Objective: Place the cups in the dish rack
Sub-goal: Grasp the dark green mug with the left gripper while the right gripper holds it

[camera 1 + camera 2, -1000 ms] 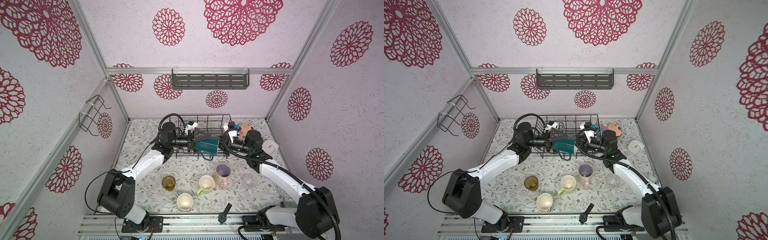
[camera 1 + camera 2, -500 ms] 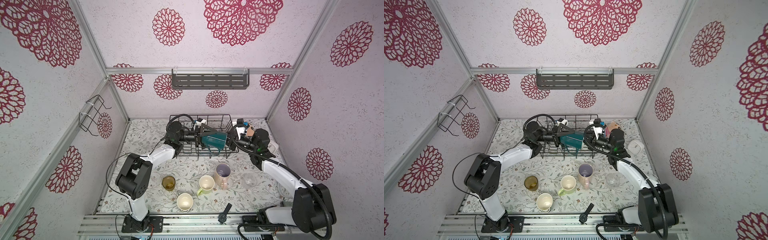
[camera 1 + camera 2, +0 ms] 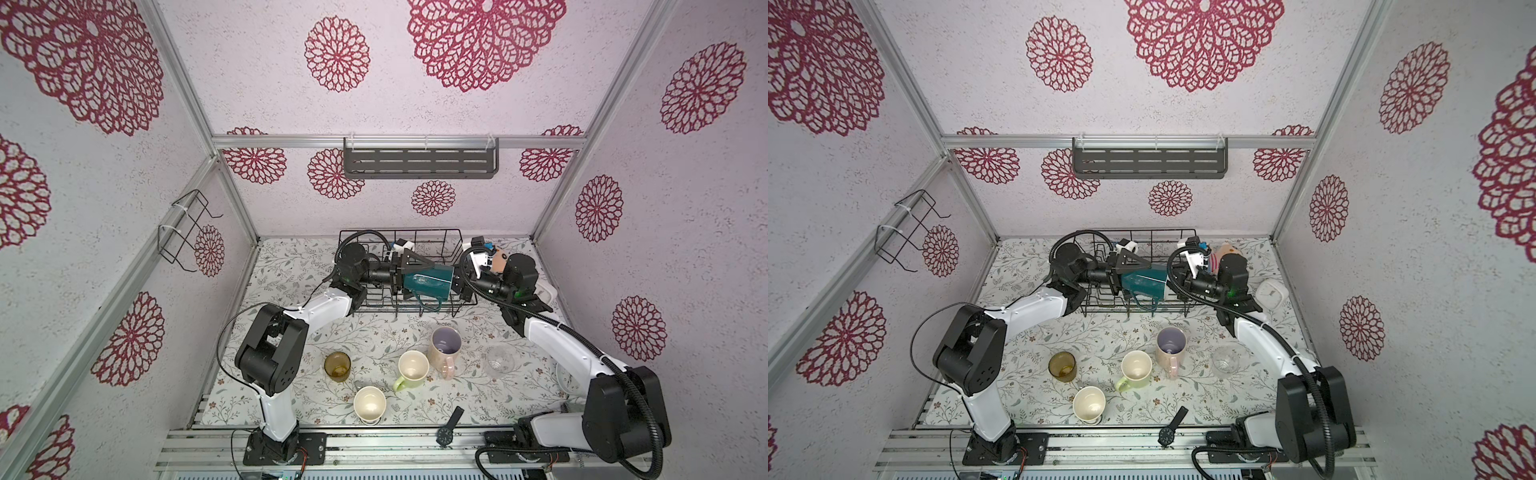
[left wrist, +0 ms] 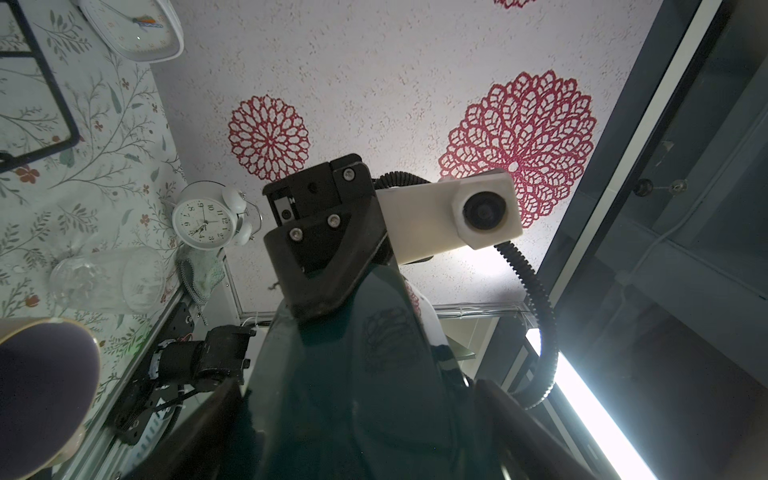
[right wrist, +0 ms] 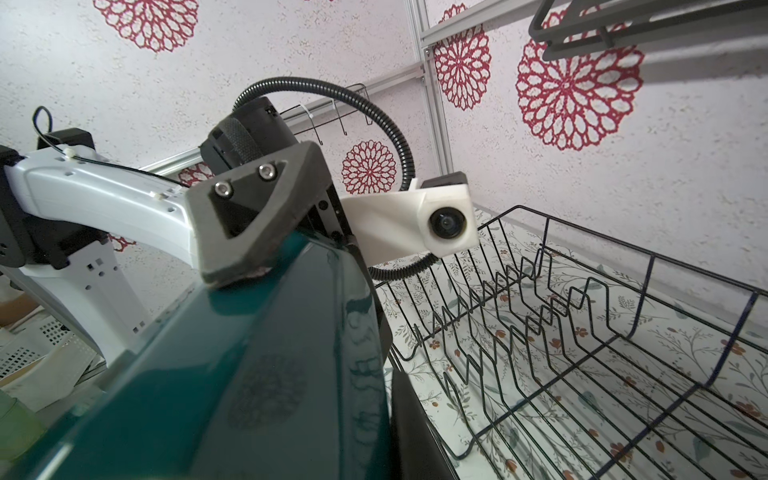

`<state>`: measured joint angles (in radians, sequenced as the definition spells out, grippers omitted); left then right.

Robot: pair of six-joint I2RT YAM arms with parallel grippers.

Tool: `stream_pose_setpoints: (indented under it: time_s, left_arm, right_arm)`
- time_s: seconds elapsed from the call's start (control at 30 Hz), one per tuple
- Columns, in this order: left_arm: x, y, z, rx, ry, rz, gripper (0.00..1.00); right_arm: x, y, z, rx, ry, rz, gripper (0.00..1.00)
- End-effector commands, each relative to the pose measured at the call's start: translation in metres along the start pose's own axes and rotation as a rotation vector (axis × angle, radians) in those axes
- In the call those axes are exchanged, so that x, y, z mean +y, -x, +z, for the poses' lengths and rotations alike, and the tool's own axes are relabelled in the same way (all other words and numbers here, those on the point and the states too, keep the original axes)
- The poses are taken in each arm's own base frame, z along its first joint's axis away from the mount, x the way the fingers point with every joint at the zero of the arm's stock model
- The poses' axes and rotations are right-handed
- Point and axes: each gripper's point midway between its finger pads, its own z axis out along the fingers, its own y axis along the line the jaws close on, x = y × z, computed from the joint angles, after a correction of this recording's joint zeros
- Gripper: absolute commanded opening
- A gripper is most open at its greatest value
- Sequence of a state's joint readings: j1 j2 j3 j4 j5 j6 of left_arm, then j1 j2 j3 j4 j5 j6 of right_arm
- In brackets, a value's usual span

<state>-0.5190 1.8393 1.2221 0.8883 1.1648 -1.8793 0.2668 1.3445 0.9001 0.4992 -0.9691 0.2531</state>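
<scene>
A dark teal mug (image 3: 429, 281) lies on its side above the dish rack (image 3: 432, 237), pinched between both arms — the left gripper (image 3: 409, 279) with fingers spread wide around its base end, the right gripper (image 3: 460, 282) clamped tight on its rim. Five other cups (image 3: 411, 365) stand on the table's (image 3: 291, 266) front half.

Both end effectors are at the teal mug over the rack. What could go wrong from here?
1. The dark teal mug lies on its side between the left end effector and the right end effector. If one lets go before the other holds firmly, it may drop onto the dish rack.
2. The mug's handle hangs down by the rack's front wires and could snag when the mug is lowered or turned.
</scene>
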Motion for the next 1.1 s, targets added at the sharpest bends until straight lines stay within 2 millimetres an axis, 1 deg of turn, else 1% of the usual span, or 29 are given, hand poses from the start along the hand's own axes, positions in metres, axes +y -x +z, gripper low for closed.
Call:
stream_pose_setpoints:
  time_s: [0.0,0.13,0.2,0.33,0.43,0.53,0.6,0.67,0.8,0.93,1.03,1.07]
  left_arm:
    - [-0.041,-0.020,0.008,0.039,-0.043,0.153,0.87]
    - [-0.032,-0.017,0.014,0.010,-0.005,0.170,0.89]
    - [-0.034,-0.017,0.018,-0.002,-0.001,0.189,0.92]
    - [-0.031,-0.019,0.022,-0.026,0.024,0.213,0.92]
    - [-0.026,-0.019,0.026,-0.041,0.048,0.216,0.92]
    - [-0.033,-0.021,0.032,-0.039,0.024,0.217,0.90]
    - [-0.038,-0.024,0.037,-0.029,0.006,0.215,0.88]
    - [-0.040,-0.027,0.041,-0.016,0.004,0.213,0.87]
    - [-0.042,-0.029,0.038,-0.021,0.010,0.206,0.85]
    - [-0.046,-0.028,0.035,-0.016,0.014,0.200,0.91]
    - [-0.044,-0.026,0.034,-0.004,0.025,0.186,0.96]
    - [-0.043,-0.026,0.034,0.002,0.029,0.180,0.97]
  right_arm:
    - [-0.004,0.014,0.003,-0.006,-0.017,-0.017,0.00]
    - [-0.004,0.014,0.004,0.006,0.004,0.000,0.00]
    - [-0.007,0.014,0.004,0.010,-0.010,0.018,0.00]
    - [-0.014,0.012,0.001,0.006,-0.038,0.075,0.00]
    - [-0.002,0.018,0.001,-0.010,0.009,0.080,0.00]
    - [0.006,0.018,0.001,-0.020,0.031,0.050,0.00]
    - [0.009,0.018,0.002,-0.031,0.044,0.052,0.00]
    - [0.013,0.021,0.003,-0.039,0.075,0.054,0.00]
    - [0.028,0.025,0.004,-0.046,0.135,0.012,0.00]
    - [0.041,0.027,0.000,-0.034,0.173,-0.041,0.00]
    - [0.042,0.026,0.000,-0.014,0.163,-0.042,0.00]
    - [0.041,0.026,0.000,-0.010,0.156,-0.041,0.00]
